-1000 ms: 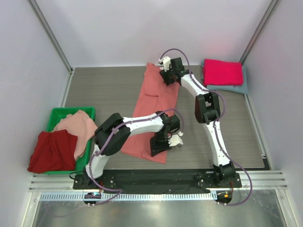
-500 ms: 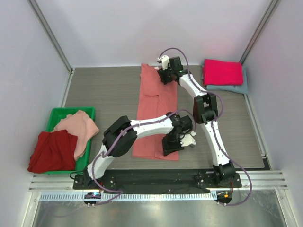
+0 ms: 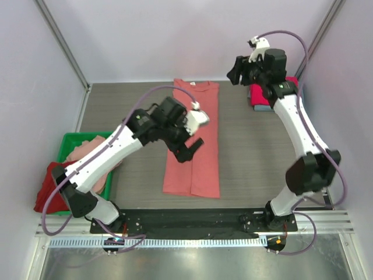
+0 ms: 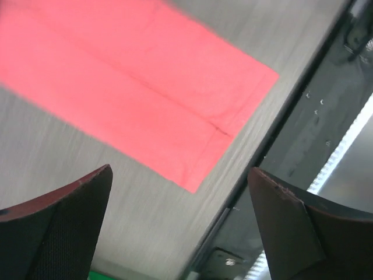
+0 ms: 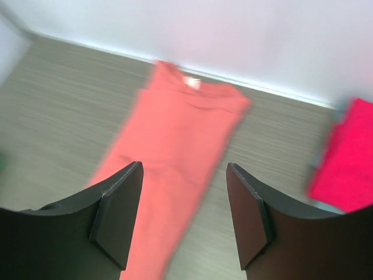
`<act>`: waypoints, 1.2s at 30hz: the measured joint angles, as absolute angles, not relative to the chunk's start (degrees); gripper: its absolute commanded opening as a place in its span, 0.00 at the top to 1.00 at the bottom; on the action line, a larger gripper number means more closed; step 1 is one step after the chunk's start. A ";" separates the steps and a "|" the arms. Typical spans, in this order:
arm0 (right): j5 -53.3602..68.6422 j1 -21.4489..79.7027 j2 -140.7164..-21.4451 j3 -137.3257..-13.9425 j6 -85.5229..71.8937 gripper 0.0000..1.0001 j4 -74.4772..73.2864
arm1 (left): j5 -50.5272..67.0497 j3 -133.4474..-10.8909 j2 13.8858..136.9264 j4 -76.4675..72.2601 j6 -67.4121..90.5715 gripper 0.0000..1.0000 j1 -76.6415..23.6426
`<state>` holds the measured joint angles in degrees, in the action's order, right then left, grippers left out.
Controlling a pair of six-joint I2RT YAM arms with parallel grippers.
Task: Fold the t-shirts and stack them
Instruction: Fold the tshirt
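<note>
Both arms hang above the table (image 3: 134, 111): the left bends over the long folded salmon t-shirt (image 3: 198, 175) lying lengthwise mid-table, left gripper (image 3: 190, 150) spread wide and empty, while the right stretches high beside the back-right magenta t-shirt (image 3: 258, 95), right gripper (image 3: 235, 74) parted, holding nothing. Of the wrist views, the right's shows the white neck label (image 5: 191, 83), the left's the hem (image 4: 230, 125).

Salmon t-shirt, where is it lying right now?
In the top view, the salmon t-shirt lies mid-table as a long folded strip, collar toward the far wall, right of the green bin.
</note>
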<state>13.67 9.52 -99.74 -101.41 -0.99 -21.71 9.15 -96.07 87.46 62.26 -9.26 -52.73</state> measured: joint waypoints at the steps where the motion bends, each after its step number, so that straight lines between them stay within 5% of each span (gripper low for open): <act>1: 15.84 9.52 -95.72 -97.34 -2.94 0.35 -20.01 | 10.24 -94.65 86.32 61.76 -6.46 0.00 -49.54; 8: 30.24 10.92 -83.50 -66.32 -15.35 0.37 -18.22 | 21.93 -82.98 87.70 57.06 10.98 0.00 -27.92; 16: 37.30 9.93 -76.07 -40.53 -29.23 0.37 -24.10 | 32.34 -65.43 86.41 51.40 25.50 0.31 -17.52; 25: 37.39 16.60 -70.22 -31.31 -32.01 0.37 -29.06 | 32.18 -44.42 82.76 45.93 35.86 0.54 -17.54; 36: 33.76 21.76 -77.49 -30.55 -34.83 0.40 -31.55 | 28.45 -38.35 82.76 38.04 42.06 0.55 -18.37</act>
<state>33.76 21.76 -77.49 -30.55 -34.83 -31.55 28.45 -38.35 82.76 38.04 42.06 -18.37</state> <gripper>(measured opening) 0.610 0.450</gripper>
